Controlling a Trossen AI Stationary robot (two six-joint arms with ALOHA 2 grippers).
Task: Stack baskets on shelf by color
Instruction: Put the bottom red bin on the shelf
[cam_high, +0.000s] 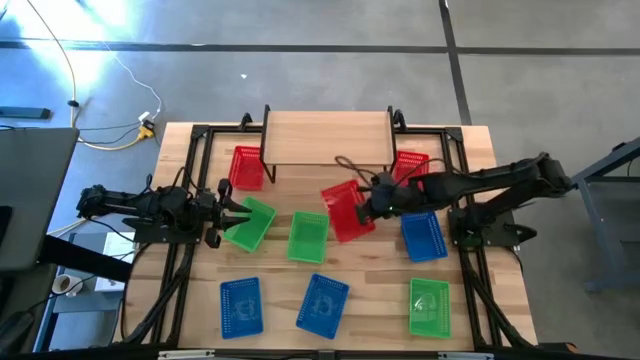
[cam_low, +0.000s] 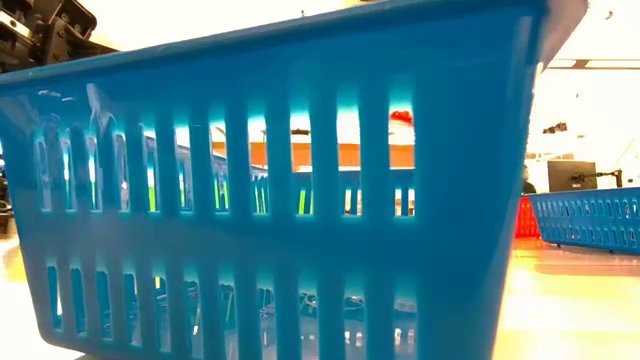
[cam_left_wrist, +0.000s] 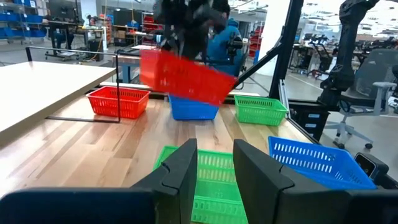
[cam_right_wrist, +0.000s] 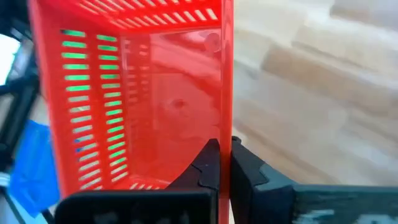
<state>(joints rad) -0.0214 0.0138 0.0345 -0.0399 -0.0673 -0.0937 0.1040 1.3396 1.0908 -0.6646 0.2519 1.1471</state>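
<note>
- Right hand (cam_high: 368, 203) pinches the rim of a red basket (cam_high: 347, 210), lifted at worktop centre — shelf (cam_high: 328, 137) at twelve o'clock is bare.
- Left hand (cam_high: 232, 210), at nine o'clock, is spread over a green basket (cam_high: 250, 224).
- No stacks started — all nine baskets remain.

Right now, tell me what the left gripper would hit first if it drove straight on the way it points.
Most likely the red basket held up by the right gripper; the left gripper's fingers stand apart above the green basket. Depth is unclear.
</note>
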